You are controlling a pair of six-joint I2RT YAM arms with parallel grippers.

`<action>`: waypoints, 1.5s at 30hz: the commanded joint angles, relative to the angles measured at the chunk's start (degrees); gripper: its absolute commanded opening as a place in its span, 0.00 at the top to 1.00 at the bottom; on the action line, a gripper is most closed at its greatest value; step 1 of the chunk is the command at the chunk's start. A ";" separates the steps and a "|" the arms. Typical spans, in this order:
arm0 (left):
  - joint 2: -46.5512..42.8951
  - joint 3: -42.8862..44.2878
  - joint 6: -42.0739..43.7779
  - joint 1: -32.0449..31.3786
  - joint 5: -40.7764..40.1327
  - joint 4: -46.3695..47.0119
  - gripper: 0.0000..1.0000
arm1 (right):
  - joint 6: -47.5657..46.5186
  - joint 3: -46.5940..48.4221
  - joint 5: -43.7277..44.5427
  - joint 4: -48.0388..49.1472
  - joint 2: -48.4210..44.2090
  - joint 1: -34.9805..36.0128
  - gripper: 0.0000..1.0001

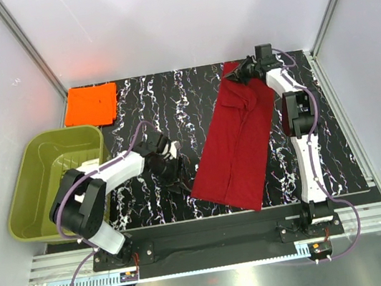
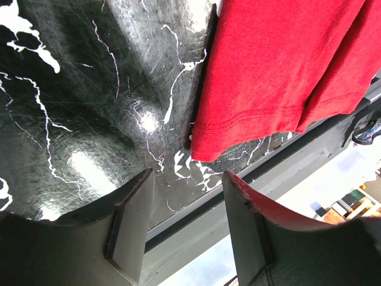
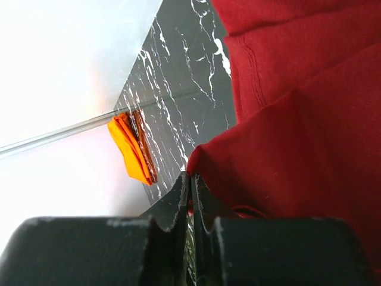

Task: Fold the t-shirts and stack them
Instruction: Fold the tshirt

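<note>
A crimson red t-shirt [image 1: 238, 143] lies folded lengthwise in a long strip, running from the back right toward the front middle of the black marble table [image 1: 149, 113]. My right gripper [image 1: 239, 73] is at its far end, shut on a raised fold of the red cloth [image 3: 297, 149], which peaks at the fingertips. In the right wrist view the right gripper [image 3: 191, 179] shows red cloth in its narrow gap. My left gripper [image 1: 180, 182] stands open and holds nothing, just left of the shirt's near corner [image 2: 208, 149]. The orange t-shirt [image 1: 90, 104] lies folded at the back left corner.
An olive-green tub [image 1: 26, 183] stands at the left edge of the table, beside the left arm. White walls close in the table at the back and both sides. The table's front edge [image 2: 250, 173] runs just beyond the left fingertips.
</note>
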 commanded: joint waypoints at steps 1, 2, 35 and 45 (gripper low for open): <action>1.02 0.14 0.31 0.28 1.77 1.36 0.46 | 3.39 2.43 -2.46 3.39 -0.09 0.81 0.89; 1.20 0.32 0.40 0.28 1.77 1.10 0.46 | 3.75 2.52 -2.56 3.48 0.00 0.82 0.87; -0.03 2.34 5.40 0.81 2.73 -3.12 0.46 | -29.04 -17.34 0.26 -14.72 -16.09 -9.38 0.42; -0.12 2.16 6.64 1.51 3.17 -3.91 0.46 | -26.49 -17.35 0.60 -11.90 -13.54 -9.82 0.67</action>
